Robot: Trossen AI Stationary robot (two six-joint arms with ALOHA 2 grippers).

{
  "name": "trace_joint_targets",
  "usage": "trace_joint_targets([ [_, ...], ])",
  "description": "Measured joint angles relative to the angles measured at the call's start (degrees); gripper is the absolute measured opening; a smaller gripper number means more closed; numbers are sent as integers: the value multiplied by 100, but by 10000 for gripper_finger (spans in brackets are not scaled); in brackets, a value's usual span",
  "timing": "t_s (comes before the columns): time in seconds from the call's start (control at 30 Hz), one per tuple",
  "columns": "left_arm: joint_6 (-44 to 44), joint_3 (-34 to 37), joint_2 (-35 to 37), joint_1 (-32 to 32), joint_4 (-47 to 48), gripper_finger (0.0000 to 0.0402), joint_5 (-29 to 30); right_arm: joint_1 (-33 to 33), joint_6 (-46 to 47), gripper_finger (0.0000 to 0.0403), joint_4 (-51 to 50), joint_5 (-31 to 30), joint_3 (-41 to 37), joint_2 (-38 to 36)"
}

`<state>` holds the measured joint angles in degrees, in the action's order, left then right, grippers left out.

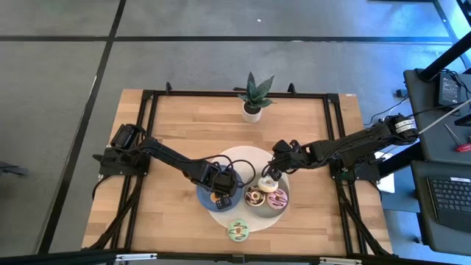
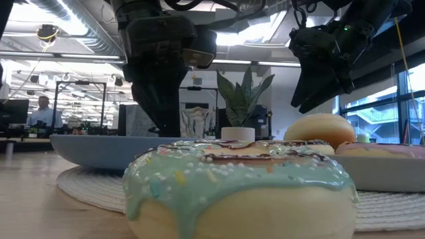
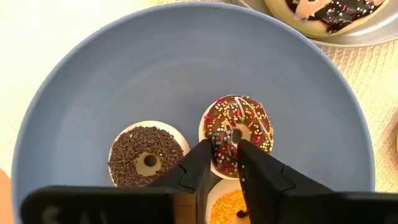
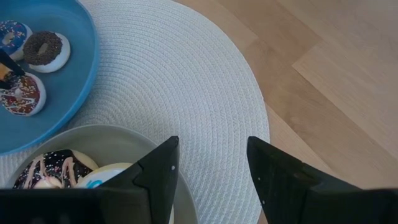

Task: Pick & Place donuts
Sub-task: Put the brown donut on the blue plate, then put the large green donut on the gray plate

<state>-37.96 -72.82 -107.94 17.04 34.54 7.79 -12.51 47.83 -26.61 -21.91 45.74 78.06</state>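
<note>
My left gripper (image 3: 224, 146) reaches down into the blue plate (image 3: 155, 62) and is shut on a brown mini donut with coloured sprinkles (image 3: 245, 121). A dark mini ring (image 3: 146, 155) lies flat beside it, and an orange one (image 3: 227, 205) shows beneath the fingers. My right gripper (image 4: 211, 149) hangs open above the grey plate (image 4: 112, 140), touching nothing. That plate holds the chocolate donut (image 1: 255, 196), the pink donut (image 1: 277, 199) and the white donut (image 1: 268, 181). The green donut (image 1: 238, 230) lies flat on the front edge of the mat. My left gripper pinches one side of the brown mini donut's ring (image 3: 221, 140). One fingertip (image 3: 241, 146) is at the hole and the other (image 3: 205, 149) is at the outer edge. The fingers come from above, pointing down. The donut appears to lie flat on the blue plate.
Both plates sit on a round white woven mat (image 4: 186, 74) in the middle of the wooden table. A small potted plant (image 1: 252, 96) stands at the far edge. A third mini ring with blue icing (image 4: 12, 34) lies on the blue plate. Bare wood lies to the left and right of the mat.
</note>
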Motion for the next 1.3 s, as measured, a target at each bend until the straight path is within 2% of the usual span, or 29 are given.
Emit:
trace_joint_targets([
  [0.37,-35,0,9,-20,260,122,-273,0,-11,191,0,0,0,0],
  [0.47,-94,0,25,-67,347,129,-451,0,-11,191,0,2,0,0],
  [0.7,-54,7,315,-149,397,134,-455,0,-57,191,6,2,0,0],
  [0.83,154,7,821,-130,521,130,-451,-6,-834,190,242,69,83,0],
  [0.97,91,18,1331,-81,573,131,-577,-89,-1984,191,390,149,720,-6],
  [1.1,323,24,1844,42,408,134,-400,-296,-3130,190,381,-91,1378,-5],
  [1.3,1178,40,2671,345,-602,130,-37,-624,-3275,186,353,-371,1919,213],
])
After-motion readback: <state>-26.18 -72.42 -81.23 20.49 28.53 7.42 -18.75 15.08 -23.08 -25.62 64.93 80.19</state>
